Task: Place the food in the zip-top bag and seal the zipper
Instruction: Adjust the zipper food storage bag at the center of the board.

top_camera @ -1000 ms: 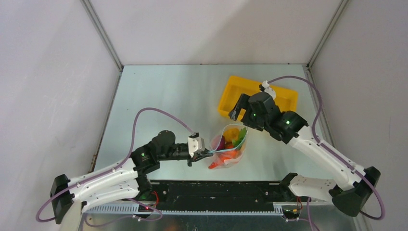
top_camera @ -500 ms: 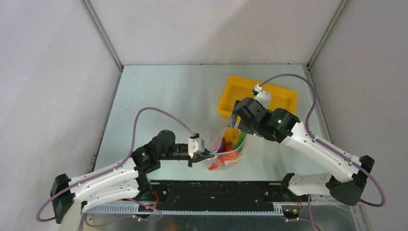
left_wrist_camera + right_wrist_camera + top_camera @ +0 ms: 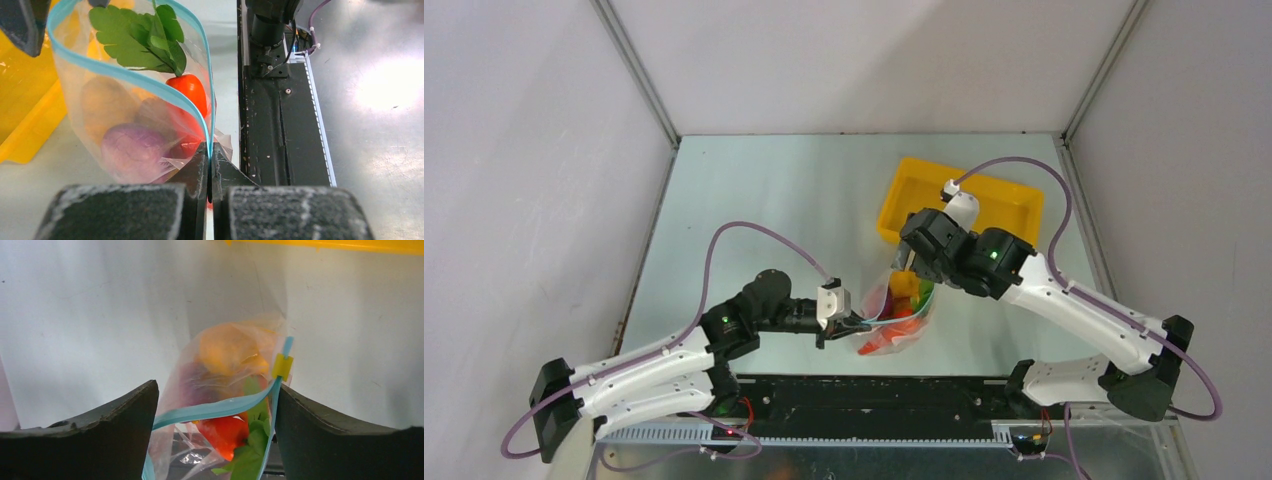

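The clear zip-top bag (image 3: 896, 318) stands near the table's front with its mouth open. Inside are a red-orange carrot (image 3: 190, 90) with green leaf (image 3: 140, 35), a purple-pink onion (image 3: 131, 150) and a yellow-orange fruit (image 3: 227, 347). The teal zipper (image 3: 130, 75) curves open in a loop, with a small yellow slider (image 3: 282, 366) at its far end. My left gripper (image 3: 209, 165) is shut on the zipper's near end. My right gripper (image 3: 216, 410) is open and straddles the bag's mouth (image 3: 914, 285), one finger on each side of the far end.
A yellow rectangular tray (image 3: 1014, 200) lies on the table behind the bag, partly under my right arm. The black base rail (image 3: 280, 100) runs along the table's front edge, right of the bag in the left wrist view.
My right gripper has moved from over the yellow tray toward me and down onto the far end of the bag's mouth. My left gripper has kept its hold.
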Robot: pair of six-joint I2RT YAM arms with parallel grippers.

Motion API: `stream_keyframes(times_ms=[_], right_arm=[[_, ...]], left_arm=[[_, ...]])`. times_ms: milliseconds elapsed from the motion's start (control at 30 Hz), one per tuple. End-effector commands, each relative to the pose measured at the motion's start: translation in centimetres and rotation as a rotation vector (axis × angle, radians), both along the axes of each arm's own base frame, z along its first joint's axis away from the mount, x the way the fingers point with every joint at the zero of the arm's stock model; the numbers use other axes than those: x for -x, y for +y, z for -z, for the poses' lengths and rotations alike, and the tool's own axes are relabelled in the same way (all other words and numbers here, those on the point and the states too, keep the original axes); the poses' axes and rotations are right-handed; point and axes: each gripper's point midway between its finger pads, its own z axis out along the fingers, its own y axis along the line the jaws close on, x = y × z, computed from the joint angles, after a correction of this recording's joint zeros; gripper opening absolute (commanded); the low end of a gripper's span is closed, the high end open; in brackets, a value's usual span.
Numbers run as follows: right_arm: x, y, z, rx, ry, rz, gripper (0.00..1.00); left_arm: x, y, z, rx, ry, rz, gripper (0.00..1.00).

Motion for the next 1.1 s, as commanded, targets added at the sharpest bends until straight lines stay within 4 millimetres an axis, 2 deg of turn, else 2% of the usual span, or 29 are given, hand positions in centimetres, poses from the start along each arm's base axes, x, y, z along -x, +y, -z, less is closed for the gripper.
stream_keyframes(times_ms=[0,100,233,367,567,667,700,767,800,833,867,900,933,967,1000,1033,1067], right_arm=[[-1.0,1.7,-1.1,-0.065,-0.052,0.003,0.79],[-0.4,1.4,-0.8,-0.050,-0.037,0.000,0.70],[0.3,0.0,0.4,0.031,-0.010,0.025,0.54],[0.0,0.4,0.5,0.056,-0.038,-0.022,0.24],[-2.6,1.7,-3.7,0.028,-0.248,-0.123,0.01],[-3.9,2.8,-5.5,0.009,-0.350,-0.175,0.00],[-4.0,2.9,-5.6,0.031,-0.371,-0.217,0.00],[-4.9,4.2,-7.4,-0.015,-0.455,-0.277,0.00],[-5.4,4.3,-7.7,-0.020,-0.475,-0.296,0.00],[-5.8,5.1,-8.4,-0.045,-0.513,-0.370,0.00],[-5.3,6.3,-8.2,-0.059,-0.520,-0.473,0.00],[-5.9,6.7,-9.0,-0.080,-0.553,-0.503,0.00],[-5.3,7.9,-8.8,-0.090,-0.561,-0.611,0.00],[-5.4,8.2,-9.2,-0.095,-0.582,-0.643,0.00],[-5.1,8.9,-8.9,-0.076,-0.598,-0.722,0.00],[-4.8,9.4,-8.9,-0.074,-0.611,-0.770,0.00],[-4.1,10.2,-8.6,-0.073,-0.620,-0.856,0.00]], left_arm=[[0.3,-0.5,-3.7,0.099,-0.035,0.030,0.00],[0.4,-0.4,-3.9,0.111,-0.037,0.027,0.00],[0.4,-0.4,-4.1,0.119,-0.039,0.026,0.00],[0.4,-0.4,-4.2,0.117,-0.030,0.022,0.00],[1.7,-0.9,-5.4,0.157,0.012,0.079,0.00],[2.6,-1.5,-6.2,0.179,0.029,0.113,0.00],[2.8,-1.7,-6.1,0.176,0.036,0.120,0.00],[3.3,-2.4,-7.0,0.197,0.061,0.137,0.00],[3.6,-2.8,-7.9,0.230,0.056,0.148,0.00],[3.8,-3.3,-8.1,0.238,0.088,0.147,0.01],[3.6,-3.8,-9.2,0.278,0.105,0.131,0.01],[3.4,-4.7,-10.0,0.308,0.116,0.124,0.03],[2.4,-5.8,-9.8,0.308,0.182,0.061,0.03],[2.0,-6.5,-11.3,0.352,0.196,0.040,0.03],[0.8,-7.7,-10.5,0.341,0.273,-0.023,0.03],[0.5,-8.5,-11.8,0.376,0.292,-0.033,0.01],[-0.3,-9.6,-11.0,0.366,0.355,-0.069,0.00]])
